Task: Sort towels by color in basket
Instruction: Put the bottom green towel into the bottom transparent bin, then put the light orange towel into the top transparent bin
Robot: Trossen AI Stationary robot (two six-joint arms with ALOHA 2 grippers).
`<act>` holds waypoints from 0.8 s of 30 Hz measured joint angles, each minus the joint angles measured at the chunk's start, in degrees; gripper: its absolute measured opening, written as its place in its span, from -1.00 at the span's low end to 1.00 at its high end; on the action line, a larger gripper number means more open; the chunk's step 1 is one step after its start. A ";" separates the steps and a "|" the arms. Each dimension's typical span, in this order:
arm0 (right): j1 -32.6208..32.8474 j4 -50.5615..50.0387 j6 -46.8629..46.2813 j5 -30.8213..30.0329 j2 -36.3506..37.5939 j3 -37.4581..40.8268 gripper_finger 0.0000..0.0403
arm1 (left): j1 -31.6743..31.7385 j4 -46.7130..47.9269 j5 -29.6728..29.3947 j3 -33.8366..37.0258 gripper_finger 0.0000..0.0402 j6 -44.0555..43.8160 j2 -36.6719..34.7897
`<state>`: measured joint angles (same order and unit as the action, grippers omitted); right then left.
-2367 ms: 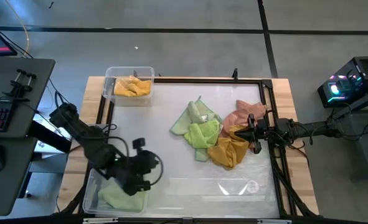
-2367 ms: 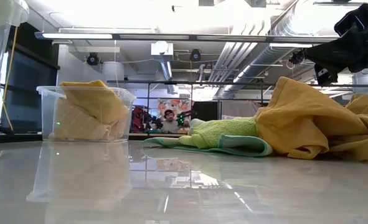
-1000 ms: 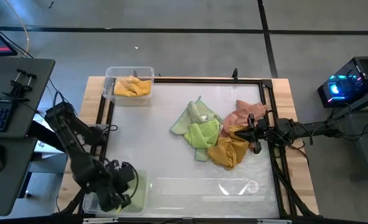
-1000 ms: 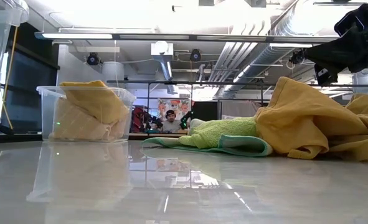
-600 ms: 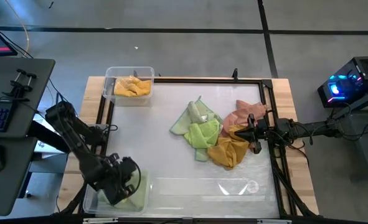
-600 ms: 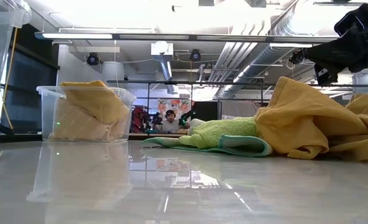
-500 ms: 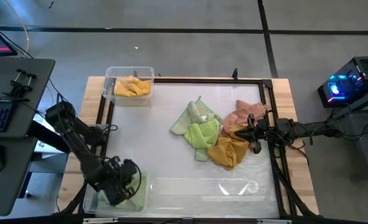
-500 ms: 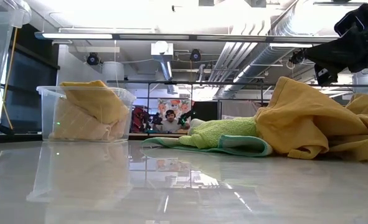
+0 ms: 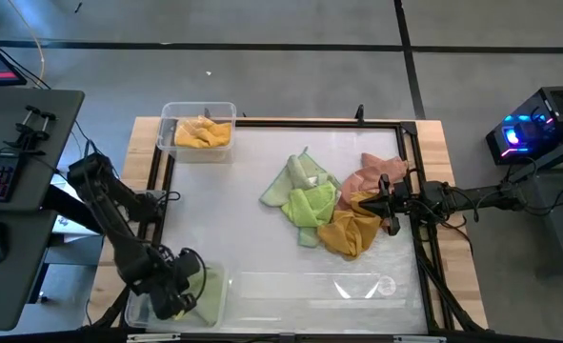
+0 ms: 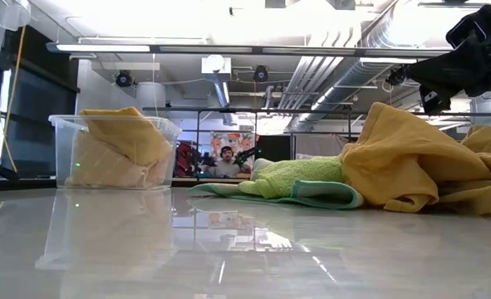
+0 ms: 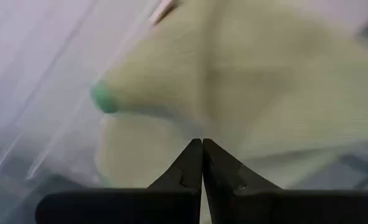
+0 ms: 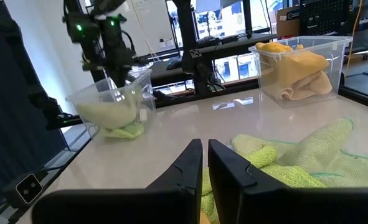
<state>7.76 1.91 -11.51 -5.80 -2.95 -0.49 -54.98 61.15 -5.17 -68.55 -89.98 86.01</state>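
Left pincer lower over bin's rumpled pale-green towel

Closed hand above pale green towel

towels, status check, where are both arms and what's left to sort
Left gripper shut, over near bin's pale green towel. Right gripper shut, at unsorted pile.

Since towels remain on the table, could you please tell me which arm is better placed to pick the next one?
Probably the right: the right gripper hangs at the towel pile, while the left gripper is over the bin of green towels.
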 joint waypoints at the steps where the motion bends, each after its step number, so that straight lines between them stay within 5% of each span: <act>1: 0.01 0.00 -0.02 0.00 -0.02 0.00 -0.89 | 0.00 0.63 -1.23 -1.56 -1.00 0.05 -0.09; 7: -0.01 0.00 0.00 0.00 -0.02 0.01 -0.89 | -0.31 2.30 -15.45 -9.09 -1.00 7.30 -0.17; 13: -0.02 0.00 -0.02 0.00 -0.03 0.01 -0.89 | 1.24 -3.05 -48.49 -9.70 -1.00 34.60 -0.16; 15: -0.01 0.00 -0.01 0.00 -0.02 0.01 -0.89 | 2.94 -4.48 -54.97 -8.96 -1.00 40.76 -0.15; 20: 0.00 0.00 -0.01 0.00 -0.03 0.00 -0.89 | 12.47 -10.31 -42.29 -6.00 -1.00 52.58 -0.11; 24: -0.01 0.00 -0.02 0.00 -0.03 0.02 -0.89 | 20.77 -28.31 -31.09 1.01 -1.00 67.13 -0.10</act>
<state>7.75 1.91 -11.53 -5.80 -2.98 -0.48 -34.21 32.84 -36.26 -67.55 -22.84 85.91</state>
